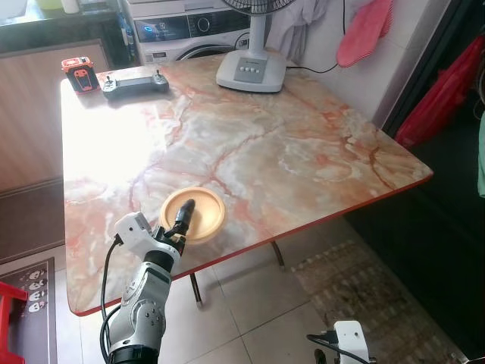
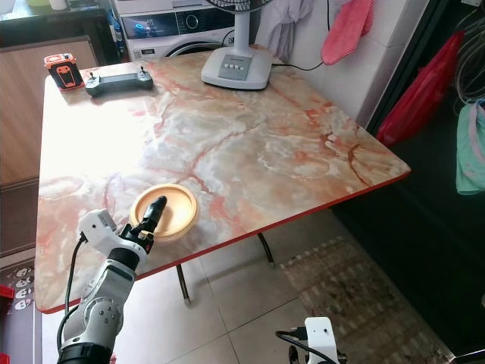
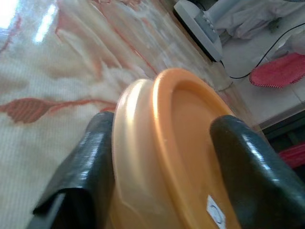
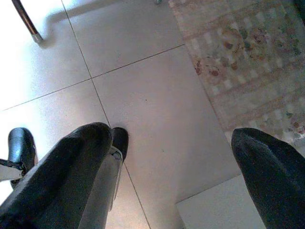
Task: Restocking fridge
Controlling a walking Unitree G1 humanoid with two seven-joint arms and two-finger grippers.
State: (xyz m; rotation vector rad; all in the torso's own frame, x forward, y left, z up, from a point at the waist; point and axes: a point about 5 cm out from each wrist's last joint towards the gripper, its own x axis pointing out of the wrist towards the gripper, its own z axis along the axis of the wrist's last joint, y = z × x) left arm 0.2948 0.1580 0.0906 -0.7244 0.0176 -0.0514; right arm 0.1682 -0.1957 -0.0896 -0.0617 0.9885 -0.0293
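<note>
A round tub with an orange lid sits on the marble table (image 1: 303, 152), close to its front edge. My left gripper (image 1: 184, 214) reaches up from below the table edge and straddles the tub's near rim. In the left wrist view one finger (image 3: 81, 171) lies against the tub's (image 3: 190, 143) outer wall, while the other finger (image 3: 252, 167) sits over the lid, apart from the rim. The jaws stand open. My right gripper (image 4: 167, 133) hangs low over the tiled floor, open and holding nothing.
A fan base (image 1: 251, 72), a grey controller (image 1: 135, 82) and a red-black device (image 1: 81, 74) stand at the table's far side. A washing machine (image 1: 189, 26) is behind. A patterned rug (image 1: 364, 288) lies on the floor at right, a red stool (image 1: 7, 303) at left.
</note>
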